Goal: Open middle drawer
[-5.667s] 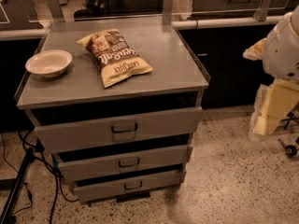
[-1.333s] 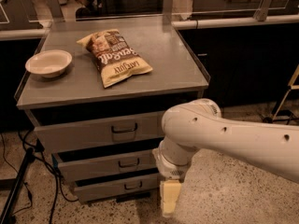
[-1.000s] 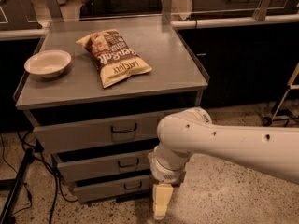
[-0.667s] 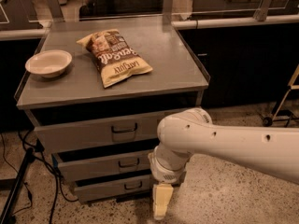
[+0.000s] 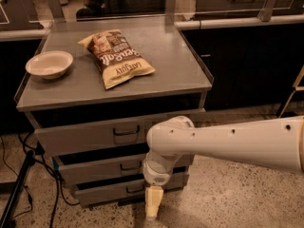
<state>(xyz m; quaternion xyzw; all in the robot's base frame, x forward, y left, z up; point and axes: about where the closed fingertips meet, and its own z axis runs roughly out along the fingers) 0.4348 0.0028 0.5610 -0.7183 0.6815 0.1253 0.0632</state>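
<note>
The grey metal cabinet has three drawers. The middle drawer (image 5: 95, 169) is the second one, with a low flat front and a small dark centre handle (image 5: 129, 166). A dark gap shows above its front. My white arm (image 5: 228, 144) reaches in from the right and bends down in front of the cabinet. My gripper (image 5: 152, 206) points down, below and a little right of the middle drawer's handle, in front of the bottom drawer (image 5: 109, 191). It holds nothing that I can see.
The top drawer (image 5: 85, 136) has a taller front. On the cabinet top (image 5: 175, 56) lie a chip bag (image 5: 117, 56) and a white bowl (image 5: 49, 64). Dark cables and a stand leg (image 5: 16, 194) are at the left. Speckled floor (image 5: 228, 198) lies to the right.
The arm has swung in from the right side to the front of the cabinet. Over the last second the gripper shifted a little left and stays low by the bottom drawer.
</note>
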